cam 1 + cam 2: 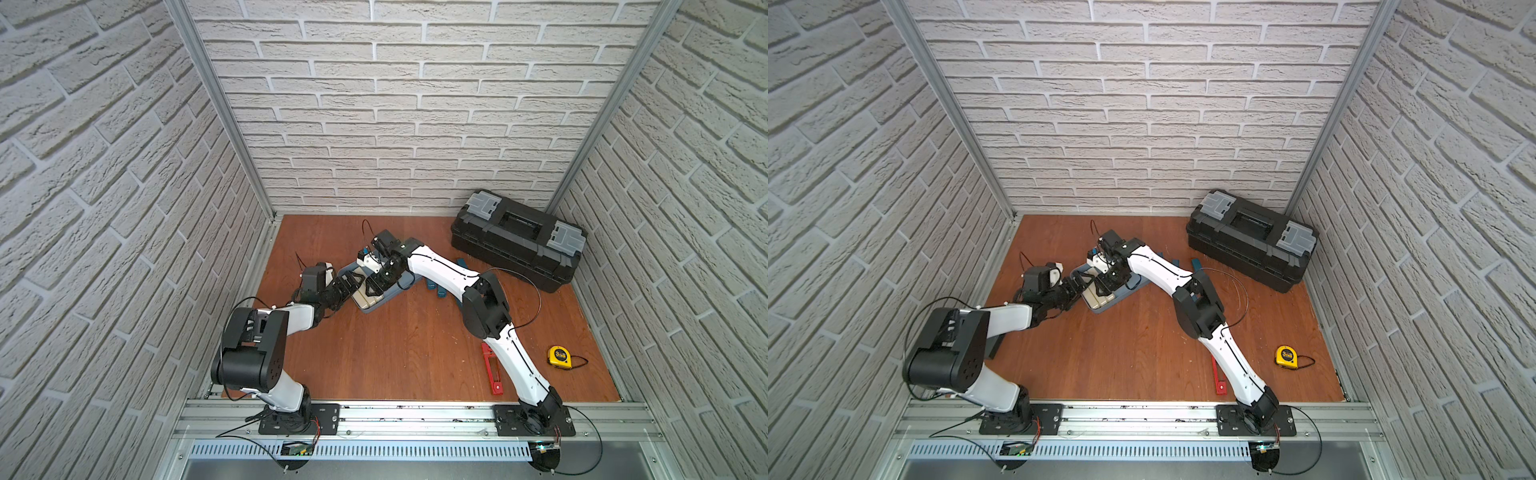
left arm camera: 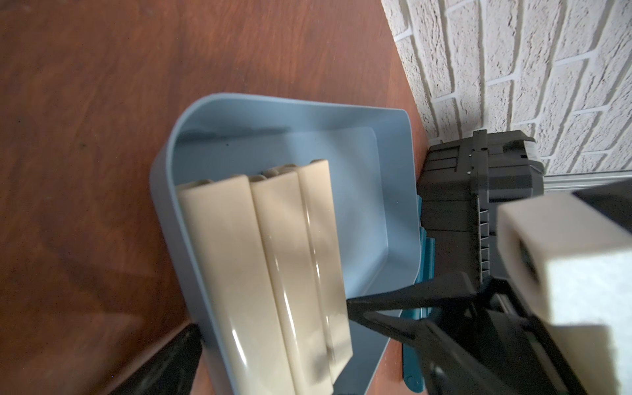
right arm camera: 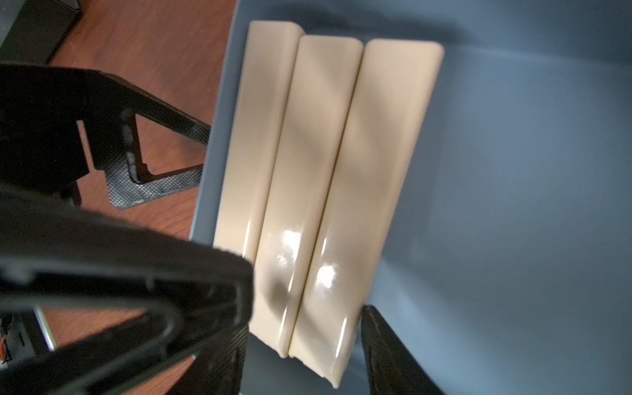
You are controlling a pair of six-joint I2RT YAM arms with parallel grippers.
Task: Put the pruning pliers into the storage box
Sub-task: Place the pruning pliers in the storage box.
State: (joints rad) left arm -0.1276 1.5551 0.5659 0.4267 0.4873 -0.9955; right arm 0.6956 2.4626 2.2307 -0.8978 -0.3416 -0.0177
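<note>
The red pruning pliers (image 1: 493,376) (image 1: 1219,380) lie on the wooden floor near the front right, partly hidden under my right arm, and neither gripper is near them. The light blue storage box (image 1: 386,300) (image 1: 1121,299) (image 2: 273,136) (image 3: 513,171) sits mid-left and holds three cream bars (image 2: 256,256) (image 3: 325,154). My right gripper (image 1: 372,286) (image 3: 307,328) is open over the box, its jaws on either side of two of the bars' ends. My left gripper (image 1: 351,284) (image 2: 314,369) is wide open at the box's left end, with one finger (image 3: 154,154) outside the wall.
A big black toolbox (image 1: 517,239) (image 1: 1252,237) with grey latches stands at the back right. Teal bars (image 1: 432,286) (image 1: 1196,264) lie on the floor just right of the box. A yellow tape measure (image 1: 559,356) (image 1: 1285,356) sits at the front right.
</note>
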